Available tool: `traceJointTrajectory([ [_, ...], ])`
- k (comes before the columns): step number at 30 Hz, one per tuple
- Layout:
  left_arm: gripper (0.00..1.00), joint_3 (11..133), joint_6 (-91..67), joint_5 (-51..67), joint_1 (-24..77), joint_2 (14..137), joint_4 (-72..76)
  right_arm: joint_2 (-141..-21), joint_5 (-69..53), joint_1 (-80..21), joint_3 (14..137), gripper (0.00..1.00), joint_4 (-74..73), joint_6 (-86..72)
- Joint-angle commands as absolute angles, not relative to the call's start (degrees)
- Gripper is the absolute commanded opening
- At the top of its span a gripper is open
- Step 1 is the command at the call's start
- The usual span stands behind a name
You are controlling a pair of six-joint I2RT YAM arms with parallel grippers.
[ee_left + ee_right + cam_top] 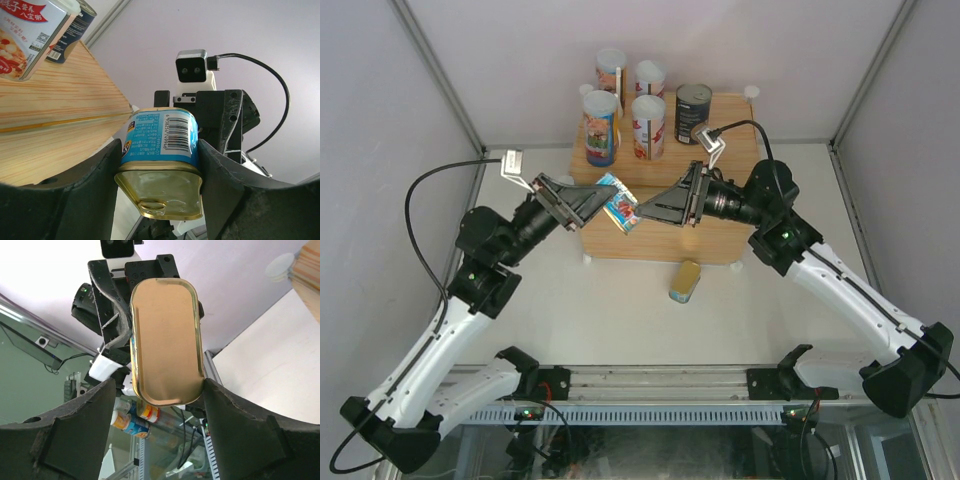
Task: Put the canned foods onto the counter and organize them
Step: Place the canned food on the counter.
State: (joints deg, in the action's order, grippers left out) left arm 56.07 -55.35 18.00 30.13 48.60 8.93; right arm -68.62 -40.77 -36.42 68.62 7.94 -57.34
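My left gripper [607,204] is shut on a flat gold tin with a blue label [620,203], held in the air in front of the counter [732,135]. In the left wrist view the tin [160,150] sits between both fingers of the left gripper [160,172]. My right gripper [646,212] is open, its jaws on either side of the same tin [167,340]. There is a gap at its left finger [75,430]. Four tall white-lidded cans [602,125] and a dark can [693,105] stand on the counter. A second gold tin [685,280] lies on the table.
The counter top [50,110] shows in the left wrist view with a tall can [27,35] and the dark can [75,27] at its far side. A white connector [280,266] marks a counter corner. Grey walls enclose the table; a metal rail [650,380] runs along the near edge.
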Motion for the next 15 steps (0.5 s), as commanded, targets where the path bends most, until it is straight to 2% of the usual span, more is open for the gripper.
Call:
traceJointTrajectory([
  [1,0.0,58.5,-53.0,15.1,29.7,49.0,9.1,-66.8,-40.3,-35.4,69.3,0.7,8.6,-54.3],
  [15,0.0,59.0,-55.1,13.5,29.7,47.7,6.8,-63.1,-34.7,-34.7,69.3,0.71,-2.5,-44.6],
])
